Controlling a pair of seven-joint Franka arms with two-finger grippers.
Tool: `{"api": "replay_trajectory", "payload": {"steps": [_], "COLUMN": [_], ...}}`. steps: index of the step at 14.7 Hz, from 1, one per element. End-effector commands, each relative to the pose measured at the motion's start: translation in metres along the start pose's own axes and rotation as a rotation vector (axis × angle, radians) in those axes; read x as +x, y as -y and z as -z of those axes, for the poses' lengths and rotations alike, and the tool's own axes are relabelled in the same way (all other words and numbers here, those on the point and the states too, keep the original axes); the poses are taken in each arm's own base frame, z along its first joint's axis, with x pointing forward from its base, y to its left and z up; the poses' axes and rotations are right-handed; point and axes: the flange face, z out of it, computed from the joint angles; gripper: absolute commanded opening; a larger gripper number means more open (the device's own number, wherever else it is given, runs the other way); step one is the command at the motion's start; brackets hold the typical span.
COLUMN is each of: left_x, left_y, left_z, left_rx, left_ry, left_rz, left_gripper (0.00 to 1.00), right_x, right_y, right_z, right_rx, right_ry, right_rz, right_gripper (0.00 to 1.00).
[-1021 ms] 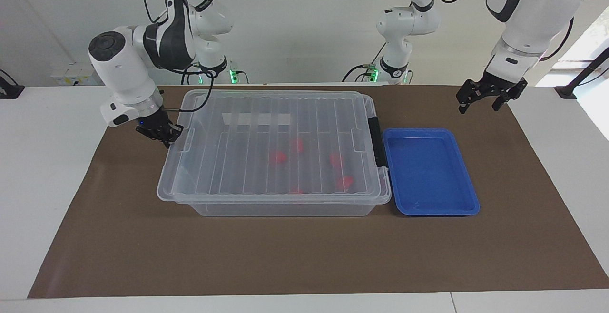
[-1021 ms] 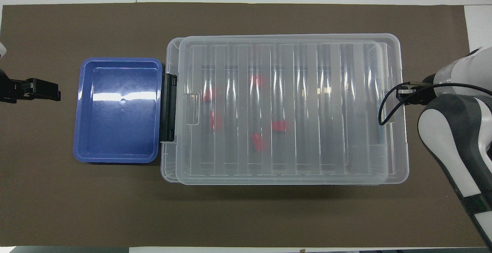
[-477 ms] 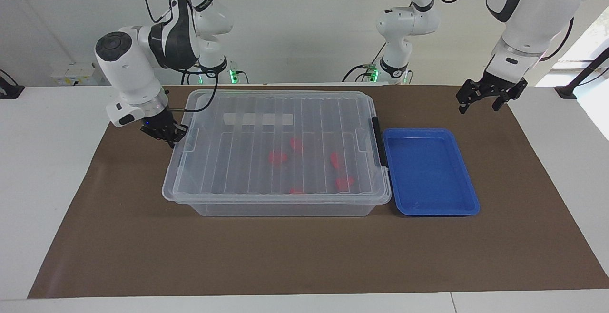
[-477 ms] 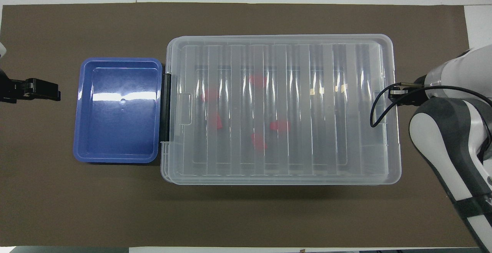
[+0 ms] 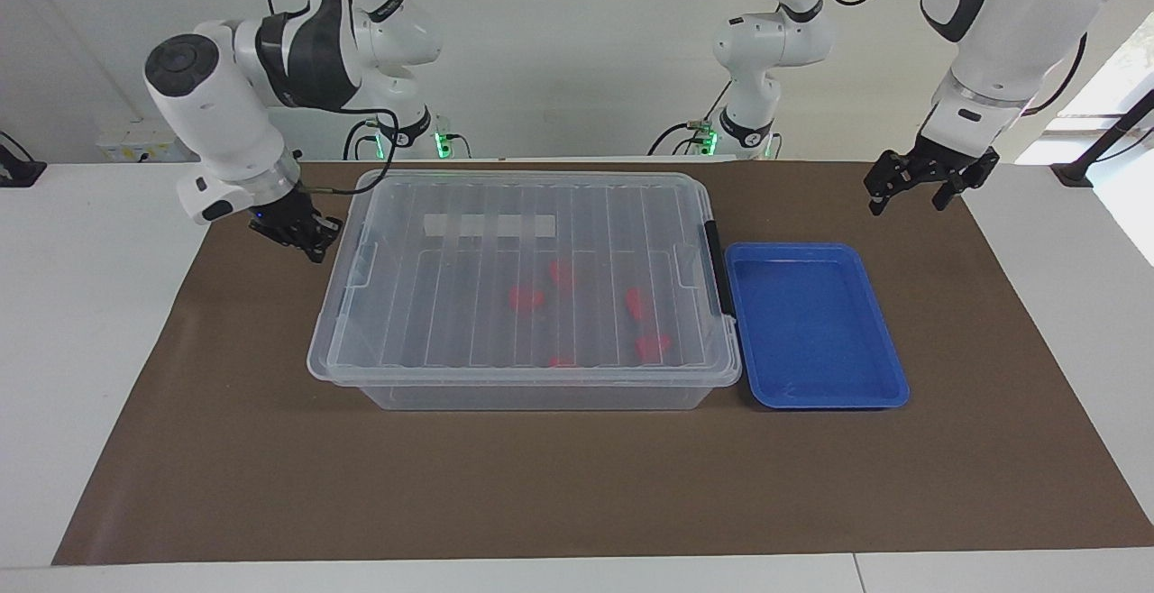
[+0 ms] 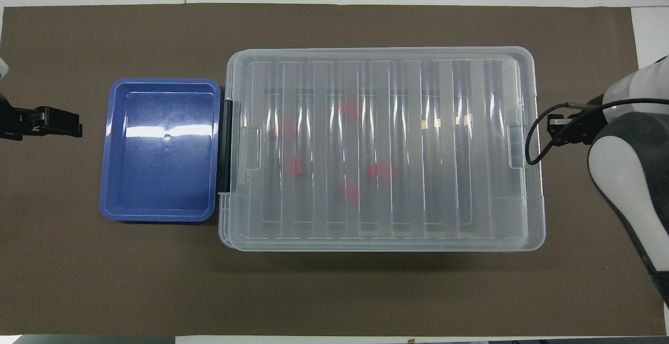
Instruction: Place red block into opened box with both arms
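Note:
The clear box (image 5: pixel 541 395) (image 6: pixel 538 203) stands mid-mat with its ribbed lid (image 5: pixel 469 214) (image 6: pixel 397 54) lying flat on it. Several red blocks (image 5: pixel 526 298) (image 6: pixel 380 170) show through the lid, resting on the box floor. The black latch (image 5: pixel 718 269) (image 6: pixel 228 145) is on the short side toward the left arm's end. My right gripper (image 5: pixel 314 249) (image 6: pixel 553 126) is shut on nothing, just off the box's other short side. My left gripper (image 5: pixel 906 201) (image 6: pixel 78 124) waits open over the mat beside the blue tray.
A shallow blue tray (image 5: pixel 816 399) (image 6: pixel 157 216) lies against the latch side of the box, with nothing in it. Two slim white arms with green-lit bases (image 5: pixel 748 124) stand at the robots' edge of the table. Brown mat (image 5: pixel 541 485) surrounds the box.
The lid, raised and shifted at the right arm's end, has settled flat and square on the box. My right gripper has pulled back from that end and lifted a little. The left arm is still.

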Motion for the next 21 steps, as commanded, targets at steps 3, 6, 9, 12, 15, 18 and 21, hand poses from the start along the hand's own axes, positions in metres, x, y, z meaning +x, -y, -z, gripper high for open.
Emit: {"api": "replay_trajectory", "payload": {"steps": [3,6,9,12,15,18,21], "left_x": [-0.006,-0.006,-0.006,-0.006,-0.006,-0.006,-0.006], "left_y": [0.002,0.002,0.002,0.002,0.002,0.002,0.002], "left_z": [0.005,0.005,0.005,0.005,0.005,0.005,0.005], "left_rx": [-0.011,-0.011,-0.011,-0.011,-0.011,-0.011,-0.011], "left_ry": [0.002,0.002,0.002,0.002,0.002,0.002,0.002], "left_rz": [-0.002,-0.002,-0.002,-0.002,-0.002,-0.002,-0.002], "left_gripper": [1.00,1.00,1.00,1.00,1.00,1.00,1.00], "right_x": [-0.012,-0.016,-0.016,-0.012,-0.011,-0.009,-0.008], "right_y": [-0.046,-0.052,-0.045,-0.041,-0.028,-0.026,-0.031], "right_z": [0.081,0.080,0.074,0.073,0.070,0.069,0.067], "right_rx": [0.002,0.005,0.012,0.019,0.020,0.020,0.025], "right_ry": [0.040,0.034,0.008,-0.019,-0.038,-0.038,-0.016], "right_rz": [0.024,0.022,0.073,0.078,0.097,0.099,0.088], "right_gripper": [0.00,0.29,1.00,1.00,1.00,1.00,1.00]}}
